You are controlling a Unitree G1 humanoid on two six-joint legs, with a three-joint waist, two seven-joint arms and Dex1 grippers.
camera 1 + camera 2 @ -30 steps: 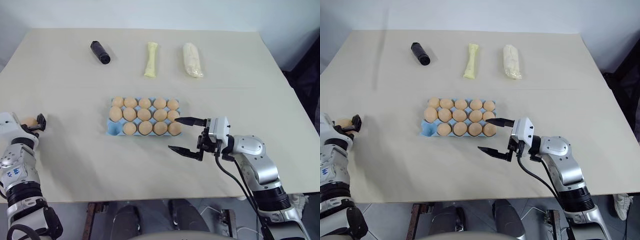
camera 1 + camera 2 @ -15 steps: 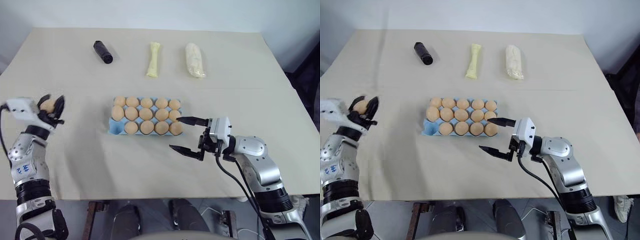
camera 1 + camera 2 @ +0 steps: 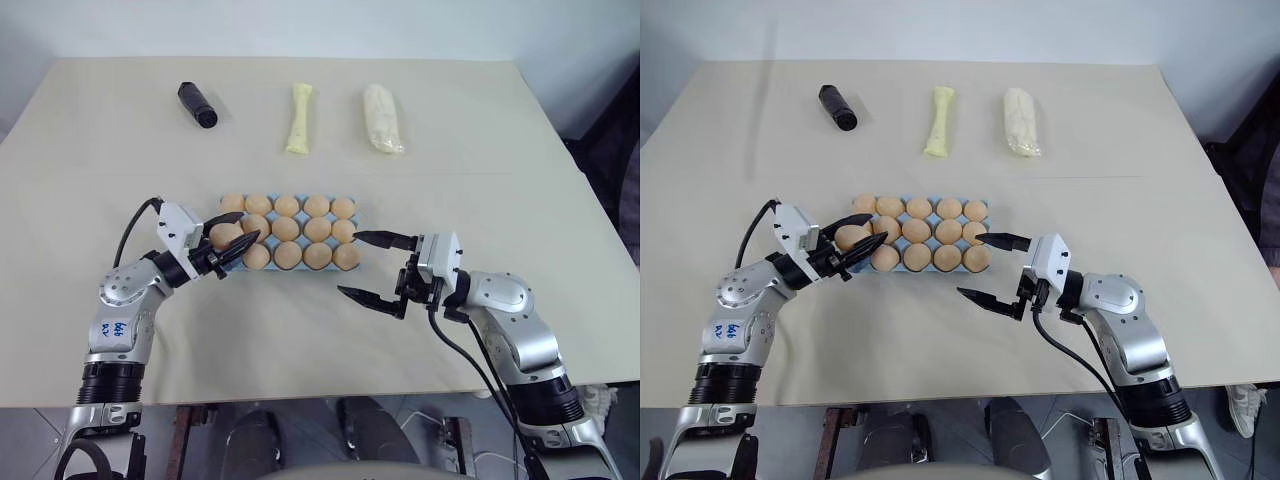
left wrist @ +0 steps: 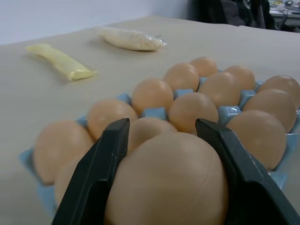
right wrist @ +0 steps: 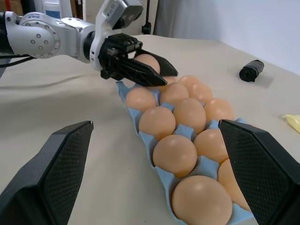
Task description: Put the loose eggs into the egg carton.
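The light blue egg carton (image 5: pixel 143 138) lies mid-table with several tan eggs (image 3: pixel 302 230) in its cups. My left gripper (image 3: pixel 248 228) is shut on one loose egg (image 3: pixel 225 236) and holds it level just above the carton's left end. The cup beneath it is hidden. In the left wrist view the held egg (image 4: pixel 168 183) sits between both black fingers (image 4: pixel 101 164), with the filled rows behind it. My right gripper (image 3: pixel 348 264) stands open, empty, just off the carton's right end, pointing toward it.
Along the far side of the table lie a black cylinder (image 3: pixel 198 104), a pale yellow packet (image 3: pixel 298 119) and a whitish packet (image 3: pixel 384 118). Bare tabletop surrounds the carton on the near side and to the left.
The left gripper closed on the egg at the table's left edge, lifted it, and swung right to the carton's left end. The right arm stayed still.
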